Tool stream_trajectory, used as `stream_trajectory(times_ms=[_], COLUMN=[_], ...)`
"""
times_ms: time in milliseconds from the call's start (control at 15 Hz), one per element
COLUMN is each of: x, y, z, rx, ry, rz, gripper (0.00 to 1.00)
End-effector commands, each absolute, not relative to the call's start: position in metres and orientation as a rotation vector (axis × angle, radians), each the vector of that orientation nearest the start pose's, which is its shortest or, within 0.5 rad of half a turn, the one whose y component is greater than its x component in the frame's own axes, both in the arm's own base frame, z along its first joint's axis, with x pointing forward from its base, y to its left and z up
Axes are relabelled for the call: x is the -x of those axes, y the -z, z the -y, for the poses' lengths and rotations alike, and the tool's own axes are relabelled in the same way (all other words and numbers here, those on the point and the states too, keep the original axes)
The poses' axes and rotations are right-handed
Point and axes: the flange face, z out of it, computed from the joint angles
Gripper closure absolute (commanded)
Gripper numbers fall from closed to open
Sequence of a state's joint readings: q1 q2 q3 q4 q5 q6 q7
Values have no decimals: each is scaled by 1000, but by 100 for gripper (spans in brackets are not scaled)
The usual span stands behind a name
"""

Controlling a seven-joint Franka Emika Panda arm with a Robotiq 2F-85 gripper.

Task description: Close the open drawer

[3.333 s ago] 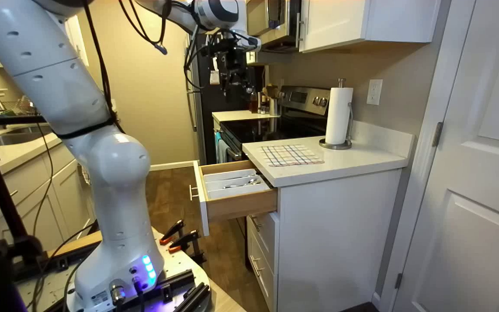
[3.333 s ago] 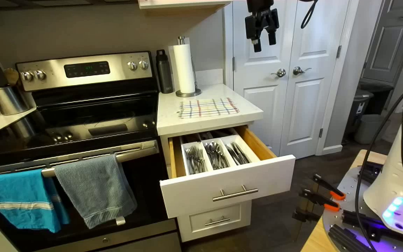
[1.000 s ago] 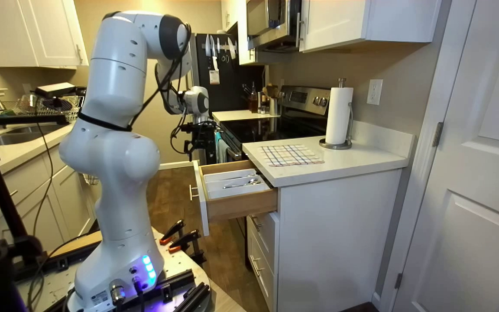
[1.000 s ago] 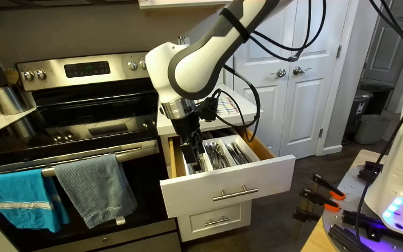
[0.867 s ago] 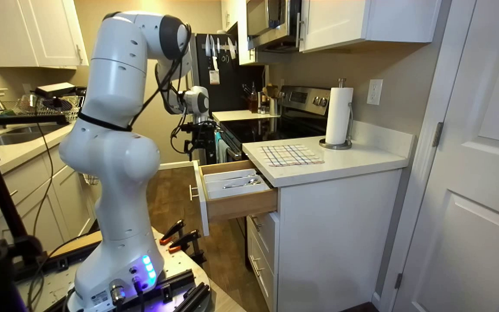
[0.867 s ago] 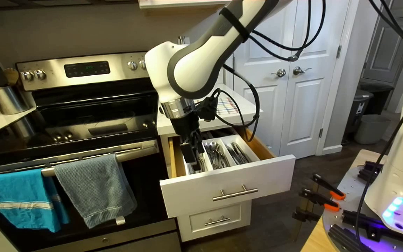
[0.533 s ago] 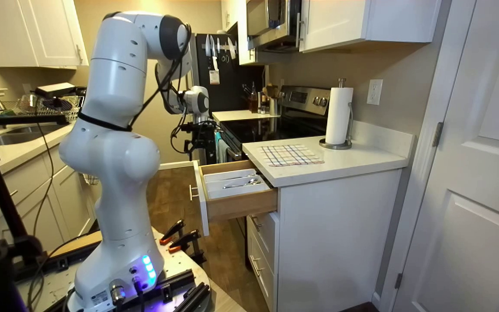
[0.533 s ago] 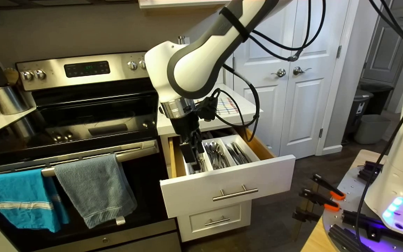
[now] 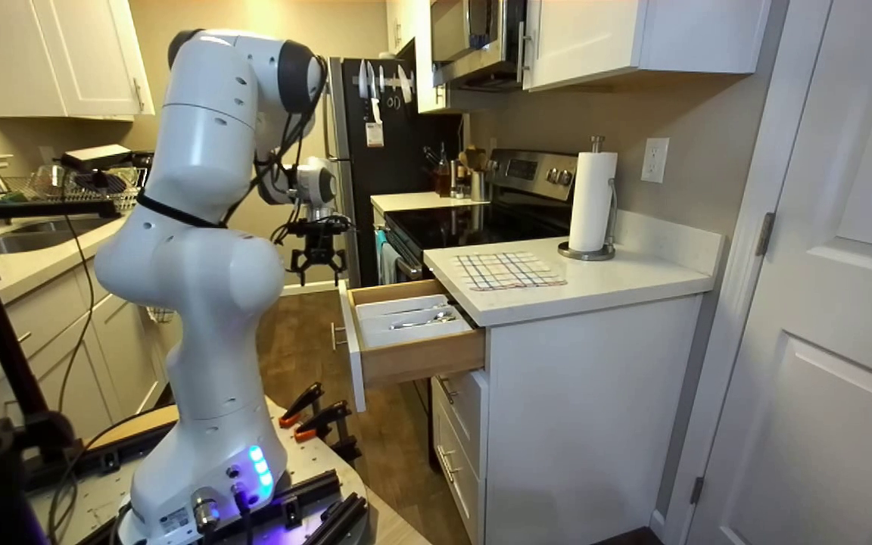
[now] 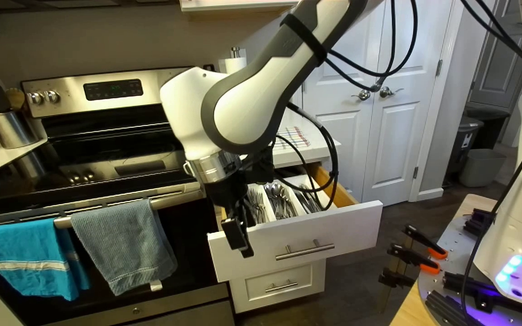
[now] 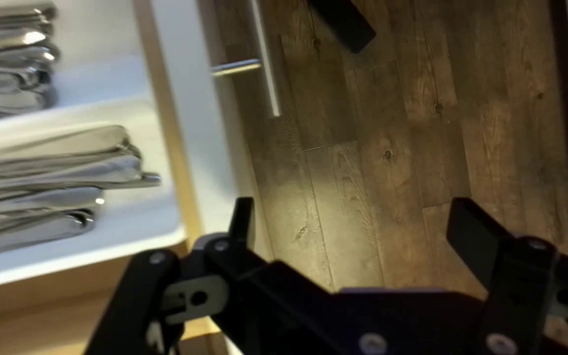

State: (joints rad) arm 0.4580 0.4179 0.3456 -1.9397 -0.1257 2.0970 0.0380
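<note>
Can see the drawer (image 10: 342,228) well out from the white cabinet (image 9: 587,424), directly beneath the tabletop (image 9: 602,280), with pale wood sides and a flat white front bearing a metal bar handle (image 10: 305,252). Inside, in separate compartments of a white tray (image 11: 138,227): forks (image 10: 257,206) on the side nearest the stove (image 10: 120,131), then spoons (image 10: 280,203), then knives (image 10: 307,203). Just outside that front, at the stove end, the tool (image 11: 353,209), pointing down at the end of the arm (image 9: 205,272), fingers (image 11: 471,236) spread wide apart, with wooden floor (image 11: 387,123) in the gap. In an exterior view, one black fingertip (image 10: 237,237) across the upper left of the front. Cannot tell, from these angles, of any contact between finger and front. In the wrist view, drawer and cutlery to the left, floorboards filling most of the right. Lower down, in the same cabinet, another white front (image 10: 283,277) with a bar of its own. On the tabletop, a checked cloth (image 9: 510,271) lying flat, and near it a paper towel roll (image 9: 592,203), upright. Hung at the stove's front, side by side, a blue towel (image 10: 30,253) and a grey towel (image 10: 123,244).
</note>
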Motion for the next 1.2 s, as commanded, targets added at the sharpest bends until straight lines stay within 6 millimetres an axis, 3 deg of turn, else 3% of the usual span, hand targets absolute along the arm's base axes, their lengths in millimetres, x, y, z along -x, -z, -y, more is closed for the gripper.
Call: stream_trajectory(times_ms=[0,267,533,800,1133], x=[-388,-372,-388,-412,-429], y=[-240,-205,-174,-170,-175], z=[-481,-525,-535,-521,-480], rx=[2830,2756,2756,2793,2852], ry=[-400,-452,-482,-457,-453], rz=[1413,1521,1515,1421,1331], gripper=[0,0,0,0,0])
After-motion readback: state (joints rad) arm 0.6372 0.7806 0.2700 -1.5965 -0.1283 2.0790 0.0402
